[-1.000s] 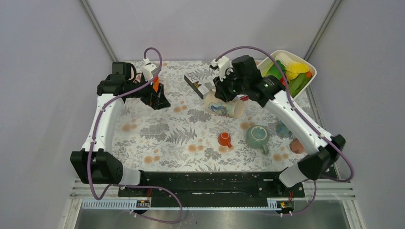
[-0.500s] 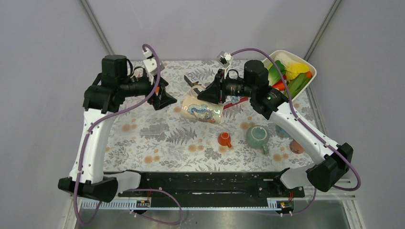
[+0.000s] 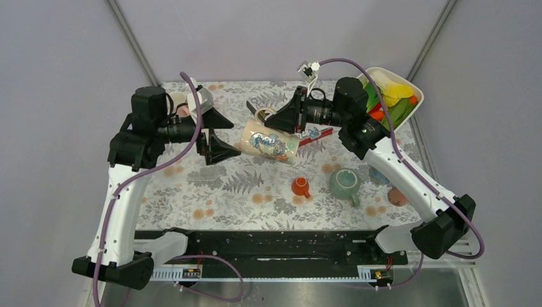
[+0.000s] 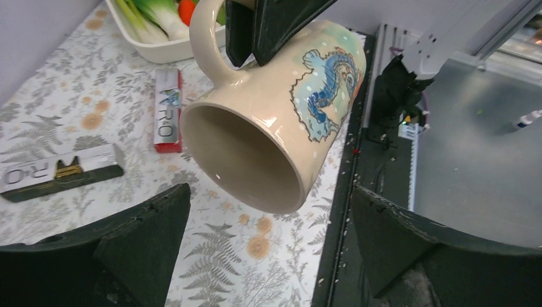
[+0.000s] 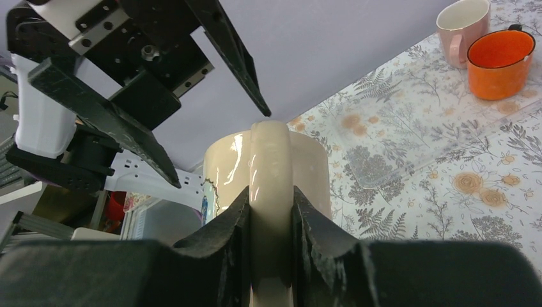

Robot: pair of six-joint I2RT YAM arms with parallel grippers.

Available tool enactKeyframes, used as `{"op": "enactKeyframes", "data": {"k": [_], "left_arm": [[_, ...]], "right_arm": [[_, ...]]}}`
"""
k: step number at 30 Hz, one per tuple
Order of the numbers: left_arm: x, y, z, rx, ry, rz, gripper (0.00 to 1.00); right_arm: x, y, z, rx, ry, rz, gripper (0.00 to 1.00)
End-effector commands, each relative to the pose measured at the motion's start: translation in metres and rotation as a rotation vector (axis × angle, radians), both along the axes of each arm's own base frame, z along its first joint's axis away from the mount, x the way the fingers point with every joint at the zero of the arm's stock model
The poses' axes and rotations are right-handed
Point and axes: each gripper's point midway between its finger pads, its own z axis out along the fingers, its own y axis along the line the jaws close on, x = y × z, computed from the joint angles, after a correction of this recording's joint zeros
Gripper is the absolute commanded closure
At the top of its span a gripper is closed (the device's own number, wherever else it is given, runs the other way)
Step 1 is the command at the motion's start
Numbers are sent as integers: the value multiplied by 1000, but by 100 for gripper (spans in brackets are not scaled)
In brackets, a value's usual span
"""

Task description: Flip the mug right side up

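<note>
1 mug (image 4: 281,121) aloft, handle pinched in right tool (image 5: 270,198); left tool (image 3: 224,135) spread wide, facing mug mouth.

Orange cup (image 3: 300,186) beside teapot (image 3: 344,182) (green).

The mug (image 4: 275,128) is shiny, smooth pottery. The left gripper's fingers (image 4: 415,243), at the bottom of the frame, are dull black plastic, a bit rough. The table cover (image 4: 64,89) looks dull.

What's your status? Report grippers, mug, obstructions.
Right gripper shut on mug handle. Mug aloft, on its side, mouth facing left gripper. Left gripper open, short of it, not touching. Nothing between them.
</note>
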Motion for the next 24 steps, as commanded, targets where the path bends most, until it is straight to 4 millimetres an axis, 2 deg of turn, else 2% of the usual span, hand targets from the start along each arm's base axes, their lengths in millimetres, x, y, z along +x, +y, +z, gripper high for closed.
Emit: {"op": "enactKeyframes", "data": {"k": [1, 4, 6, 8, 9, 11, 12, 14, 15, 17, 18, 19, 21, 24], "left_arm": [[-9, -23, 14, -86, 37, -127, 1], [-15, -37, 5, -85, 93, -175, 9], [-19, -45, -2, -82, 144, -203, 21], [-23, -50, -8, -81, 184, -230, 37], [-24, -51, -8, -81, 195, -233, 51], [-19, -52, -7, -74, 205, -200, 91], [-13, -51, -5, -69, 203, -165, 100], [-2, -47, -2, -63, 190, -84, 100], [7, -45, -2, -64, 193, -29, 100], [26, -37, -5, -47, 186, 85, 100], [35, -31, -9, -32, 189, 142, 100], [44, -24, -13, -10, 191, 201, 100], [63, -5, -28, 85, 134, 298, 100], [95, 43, -56, 291, 28, 462, 100]], "right_arm": [[-20, -13, 82, 181, -165, 1, 100], [-18, -12, 81, 182, -164, 0, 100], [-16, -12, 82, 187, -165, -6, 100], [-15, -11, 81, 186, -164, -10, 100], [-14, -11, 80, 184, -163, -14, 100], [-10, -11, 75, 173, -157, -27, 100], [-7, -11, 71, 162, -151, -43, 100], [4, -13, 56, 130, -123, -98, 97], [10, -14, 48, 110, -114, -132, 76], [25, -19, 25, 37, -87, -212, 26], [33, -23, 13, -10, -83, -258, 5], [41, -29, 3, -49, -78, -311, 1], [55, -40, -14, -115, -78, -408, 1], [69, -56, -36, -215, -89, -509, 1]]}}
